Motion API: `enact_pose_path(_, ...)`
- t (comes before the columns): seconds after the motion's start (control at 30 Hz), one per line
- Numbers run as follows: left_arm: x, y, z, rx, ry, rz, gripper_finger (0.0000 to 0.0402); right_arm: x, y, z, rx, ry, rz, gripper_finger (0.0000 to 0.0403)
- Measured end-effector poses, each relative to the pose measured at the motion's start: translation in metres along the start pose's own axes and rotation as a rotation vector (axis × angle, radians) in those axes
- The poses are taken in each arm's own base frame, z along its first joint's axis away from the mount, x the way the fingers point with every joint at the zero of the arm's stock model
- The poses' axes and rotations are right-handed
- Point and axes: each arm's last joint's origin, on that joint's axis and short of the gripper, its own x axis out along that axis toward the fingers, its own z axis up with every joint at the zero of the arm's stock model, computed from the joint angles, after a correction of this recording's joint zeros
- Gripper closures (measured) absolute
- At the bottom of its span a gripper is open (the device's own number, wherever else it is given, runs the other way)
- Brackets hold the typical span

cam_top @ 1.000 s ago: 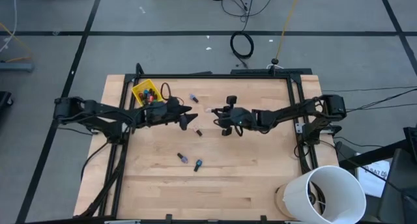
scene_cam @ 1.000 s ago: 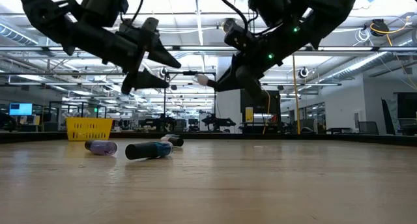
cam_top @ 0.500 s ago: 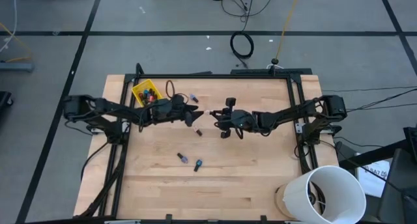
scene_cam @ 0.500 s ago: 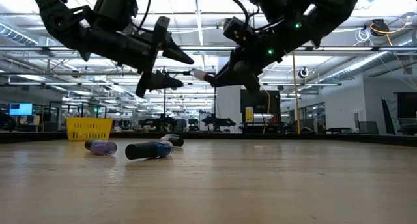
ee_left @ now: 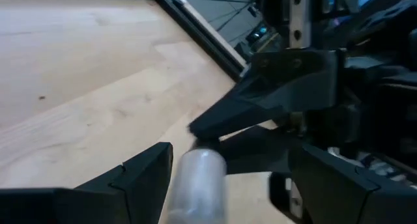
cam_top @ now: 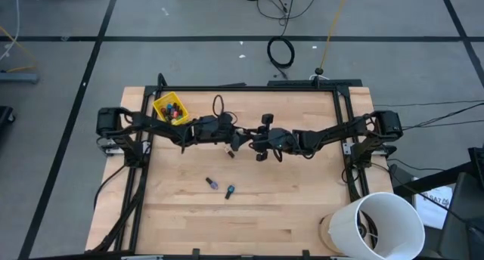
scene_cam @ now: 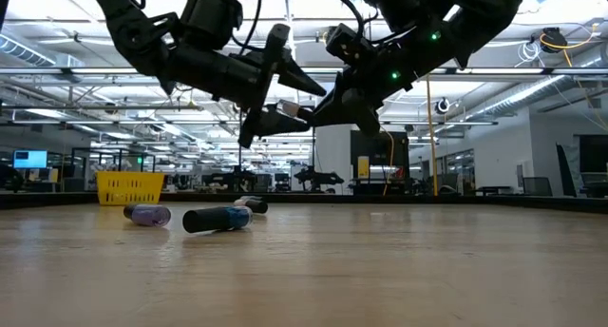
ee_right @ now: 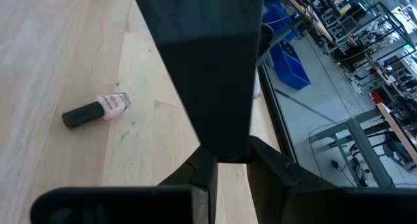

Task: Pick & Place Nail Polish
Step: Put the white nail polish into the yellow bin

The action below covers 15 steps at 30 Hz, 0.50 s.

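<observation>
Change: over the last second I see the left gripper [cam_top: 236, 136] travel from beside the small yellow plastic bin [cam_top: 168, 107] to mid-table, where it now meets the right gripper [cam_top: 248, 134] tip to tip, both raised above the wood.
Left fingers: spread wide; in the left wrist view they [ee_left: 137, 174] flank a pale, rounded nail polish bottle [ee_left: 197, 182] without closing on it.
Right fingers: clenched on that same pale bottle, presenting it toward the left arm.
Meaning: I judge this a mid-air handover; the bottle is inside the left jaws but not yet taken.
Remaining bottles: a purple one [scene_cam: 148, 214] and a dark blue one [scene_cam: 217, 219] lie on the light wooden table [cam_top: 287, 207] near the front; a pink bottle with a dark cap [ee_right: 96, 111] lies below the grippers.
Bin: already holds several coloured bottles.
Risk: releasing before the left closes drops the bottle.
</observation>
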Motion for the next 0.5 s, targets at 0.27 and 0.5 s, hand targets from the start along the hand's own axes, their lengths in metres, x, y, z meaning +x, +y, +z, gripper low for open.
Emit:
enact_pose_path(0.27,0.0012,-0.0004,0.0016,-0.003,0.013,-0.023,0.0110,-0.0001,0.0005,-0.0007,-0.015,0.007,0.004,0.0356)
enact_pose_path(0.5,0.0012,0.0007,0.0014,-0.002,0.032,-0.035,0.0188,-0.0003,0.0007,-0.0009,-0.017,0.011,0.006,0.0356)
